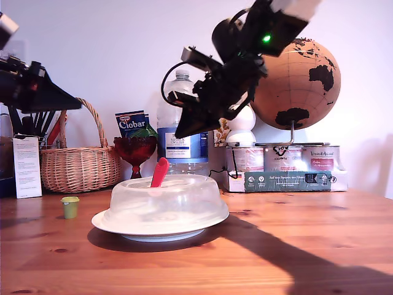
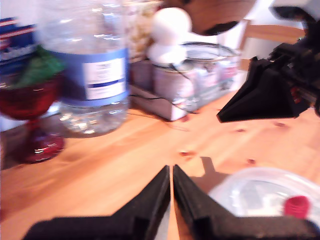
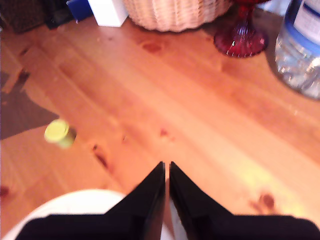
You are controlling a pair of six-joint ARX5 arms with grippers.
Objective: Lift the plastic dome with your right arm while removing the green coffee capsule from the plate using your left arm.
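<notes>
— Nearest us sits the white plate [image 1: 101,220] with the plastic dome [image 1: 166,203] resting on it, red tab handle [image 1: 159,172] sticking up. Is the job done?

— Looks that way. Start at the exterior view's left: my first gripper [image 1: 77,106] hangs high by the wicker basket [image 1: 80,166], fingers pressed together, holding nothing.

— And the green coffee capsule [image 1: 70,207]?

— Upright on the wooden table [image 1: 276,258], just beside the plate's rim, off it and touched by nothing.

— Then the other arm?

— My second gripper [image 1: 183,132] hovers above the dome, clear of the handle, tips closed and empty.

— So nothing is left?

— I'd judge the capsule removed and the dome set down, with only parking the arms remaining.
</notes>
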